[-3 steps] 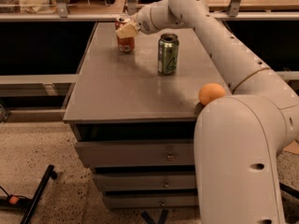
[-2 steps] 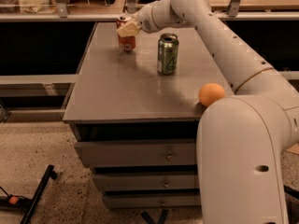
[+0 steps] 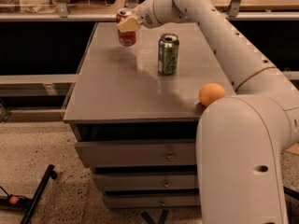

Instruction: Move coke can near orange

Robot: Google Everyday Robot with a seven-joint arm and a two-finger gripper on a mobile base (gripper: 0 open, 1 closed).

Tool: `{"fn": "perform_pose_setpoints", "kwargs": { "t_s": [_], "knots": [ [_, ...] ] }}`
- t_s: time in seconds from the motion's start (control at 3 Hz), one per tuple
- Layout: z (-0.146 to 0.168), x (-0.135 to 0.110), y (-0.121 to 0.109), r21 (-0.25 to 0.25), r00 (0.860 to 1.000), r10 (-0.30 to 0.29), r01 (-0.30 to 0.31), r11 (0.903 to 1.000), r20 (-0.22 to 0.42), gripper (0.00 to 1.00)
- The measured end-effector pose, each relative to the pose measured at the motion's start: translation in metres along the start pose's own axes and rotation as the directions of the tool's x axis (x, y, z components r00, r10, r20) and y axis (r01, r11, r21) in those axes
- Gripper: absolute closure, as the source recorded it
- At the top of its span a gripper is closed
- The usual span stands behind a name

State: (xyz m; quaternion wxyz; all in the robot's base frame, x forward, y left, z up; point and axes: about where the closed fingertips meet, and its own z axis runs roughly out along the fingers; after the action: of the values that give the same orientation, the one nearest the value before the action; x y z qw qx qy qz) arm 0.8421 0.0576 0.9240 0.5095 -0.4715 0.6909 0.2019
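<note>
One arm (image 3: pixel 224 41) outstretched, gripper (image 3: pixel 126 25) clasping coke can (image 3: pixel 127 38) — far-left tabletop (image 3: pixel 117 94)

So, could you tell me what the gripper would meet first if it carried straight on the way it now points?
The coke can: the gripper is closed on it, above the far left part of the table.

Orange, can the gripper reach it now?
Probably yes: the gripper, shut on the coke can over the table's far end, need only skirt the green can standing between it and the orange.
</note>
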Motion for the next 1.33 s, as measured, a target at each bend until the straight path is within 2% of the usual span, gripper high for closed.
{"fn": "perform_pose_setpoints", "kwargs": {
  "t_s": [0.67,1.33],
  "knots": [
    [-0.028,-0.038,-0.01,0.012,0.999,-0.048,0.048,0.9988,0.023,1.0],
    [-0.06,-0.059,-0.015,0.006,0.997,-0.068,0.068,0.9977,0.04,1.0]
  ]
}}
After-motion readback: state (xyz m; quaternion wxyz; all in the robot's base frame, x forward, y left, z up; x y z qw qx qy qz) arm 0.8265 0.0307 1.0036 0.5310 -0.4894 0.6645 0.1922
